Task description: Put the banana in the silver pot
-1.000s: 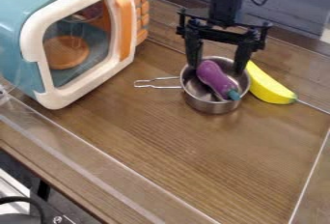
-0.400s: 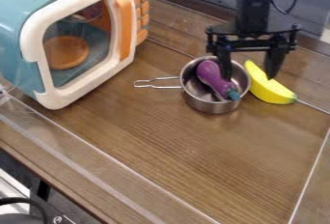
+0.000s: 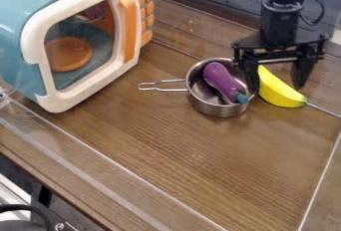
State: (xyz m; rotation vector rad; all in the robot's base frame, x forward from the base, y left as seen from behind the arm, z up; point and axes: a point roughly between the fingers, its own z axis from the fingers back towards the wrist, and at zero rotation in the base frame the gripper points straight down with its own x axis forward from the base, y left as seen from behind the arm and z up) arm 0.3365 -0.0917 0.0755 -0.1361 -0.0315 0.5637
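Observation:
The yellow banana (image 3: 278,89) lies on the wooden table just right of the silver pot (image 3: 214,98). Inside the pot rests a purple eggplant (image 3: 225,82), and the pot's thin wire handle (image 3: 163,86) sticks out to the left. My gripper (image 3: 280,64) hangs open directly over the banana's upper end, its two black fingers (image 3: 246,66) straddling it, one near the pot's right rim and one beyond the banana. Nothing is held between them.
A teal-and-white toy microwave (image 3: 74,36) with its door closed stands at the left. A clear plastic barrier (image 3: 80,160) runs along the table's front edge. Bare wood lies in front of the pot.
My gripper has moved right, from above the pot and eggplant to above the banana, staying open. The banana, pot and eggplant have not moved.

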